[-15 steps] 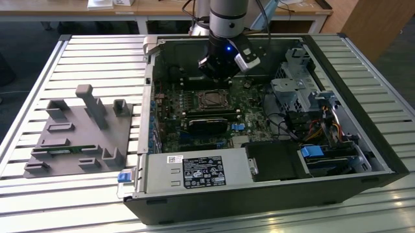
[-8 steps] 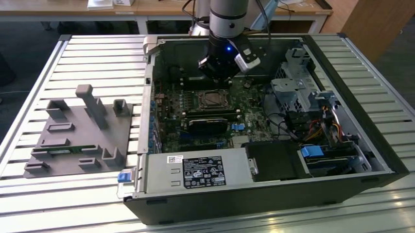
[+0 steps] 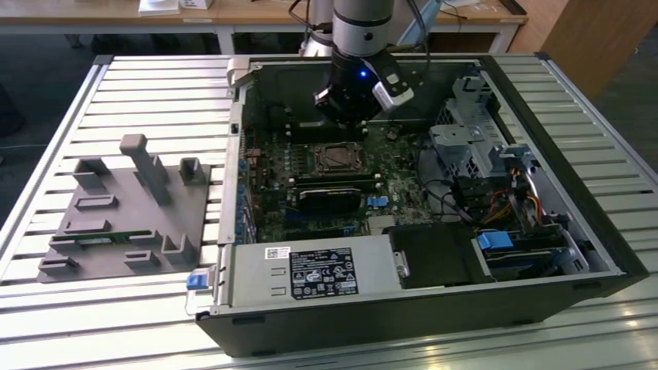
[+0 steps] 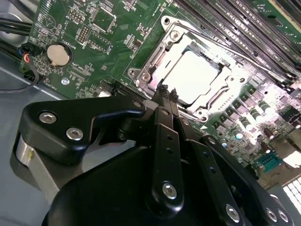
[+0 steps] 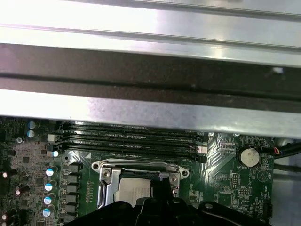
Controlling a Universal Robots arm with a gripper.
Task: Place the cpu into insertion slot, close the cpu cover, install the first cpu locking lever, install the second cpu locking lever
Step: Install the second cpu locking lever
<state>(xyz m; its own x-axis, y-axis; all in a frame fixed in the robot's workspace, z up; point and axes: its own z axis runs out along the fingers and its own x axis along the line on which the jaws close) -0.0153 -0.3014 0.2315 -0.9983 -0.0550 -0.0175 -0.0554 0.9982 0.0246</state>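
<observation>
The cpu lies flat in the insertion slot on the green board, its pale metal face showing. The silver cpu cover lies down around it, framing the chip through its square cut-out. My gripper hangs just over one edge of the socket frame, its thin black fingers pressed together and shut, with nothing seen between them. In the first wrist view the cpu and the cpu cover lie just beyond the gripper's black body. In the exterior view the gripper hovers behind the socket inside the open case.
Long black memory slots run beside the socket, and a coin battery sits on the board. A black block, the grey power supply box and a drive cage crowd the case. A grey fixture tray lies at the exterior view's left.
</observation>
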